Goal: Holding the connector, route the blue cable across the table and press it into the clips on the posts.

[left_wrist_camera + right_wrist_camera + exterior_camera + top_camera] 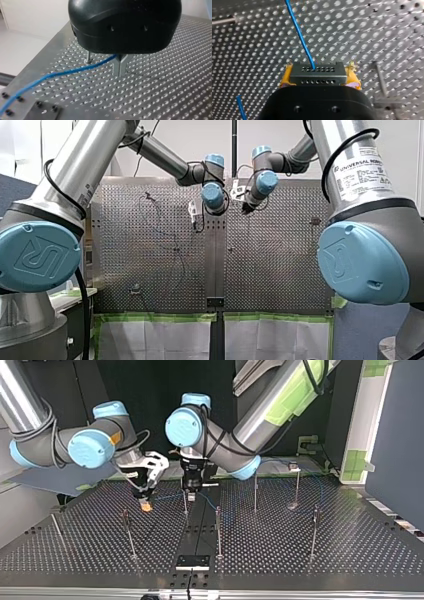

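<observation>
- My right gripper [145, 504] is clamped on the dark connector [316, 73], which sits between its yellow pads [286, 78], low over the desk [162, 95].
- The blue cable [299, 32] leaves the connector's face and runs ahead over the perforated surface.
- My left gripper [120, 68] (metal fingers pressed together) pinches the blue cable just beside a post [88, 57]. From there the cable trails away across the desk.

Showed matt dark-grey connector [315, 72], drilled with small holes, between the jaws' worn yellow rubbery pads [285, 78]. Paired glossy black shell of my left gripper [120, 71] with bare satin metal fingers [115, 67] and smooth-sheathed blue cable [75, 71]. Had dull perforated metal table [162, 87] beneath the jaws.
</observation>
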Controlling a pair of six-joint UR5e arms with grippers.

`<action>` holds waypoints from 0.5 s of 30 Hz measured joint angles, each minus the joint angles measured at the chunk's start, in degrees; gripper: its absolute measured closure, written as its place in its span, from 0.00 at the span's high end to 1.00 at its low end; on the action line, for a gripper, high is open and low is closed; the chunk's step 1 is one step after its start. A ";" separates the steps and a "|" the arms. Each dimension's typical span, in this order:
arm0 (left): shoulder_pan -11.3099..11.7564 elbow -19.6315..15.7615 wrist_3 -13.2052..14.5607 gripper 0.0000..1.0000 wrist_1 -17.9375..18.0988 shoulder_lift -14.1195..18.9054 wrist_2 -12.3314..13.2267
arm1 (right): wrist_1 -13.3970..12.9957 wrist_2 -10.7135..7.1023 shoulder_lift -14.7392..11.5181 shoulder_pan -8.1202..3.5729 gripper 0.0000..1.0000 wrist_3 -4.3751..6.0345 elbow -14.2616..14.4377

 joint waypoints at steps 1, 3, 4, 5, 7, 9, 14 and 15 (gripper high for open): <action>0.02 -0.46 -0.01 0.00 0.42 -0.04 0.41 | -0.38 -0.02 0.00 -0.07 0.00 0.00 0.44; 0.14 -1.50 -0.04 0.00 1.50 -0.10 1.22 | -1.34 -0.05 0.01 -0.20 0.00 0.07 1.49; 0.22 -1.91 -0.05 0.00 1.90 -0.13 1.49 | -1.74 -0.05 0.03 -0.25 0.00 0.08 1.92; 0.30 -2.44 -0.06 0.00 2.41 -0.22 1.82 | -2.30 -0.03 0.05 -0.30 0.00 0.05 2.47; 0.34 -3.26 -0.07 0.00 3.27 -0.60 2.18 | -3.17 -0.03 0.06 -0.37 0.00 -0.05 3.38; 0.18 -4.31 -0.01 0.00 4.28 -1.39 2.49 | -4.01 -0.04 0.08 -0.44 0.00 -0.41 4.48; -0.47 -6.76 -0.09 0.00 6.77 -3.71 2.81 | -4.76 0.04 0.15 -0.89 0.00 -2.26 6.94; -0.55 -7.20 -0.12 0.00 7.21 -4.14 2.83 | -4.86 0.04 0.16 -0.99 0.00 -2.66 7.39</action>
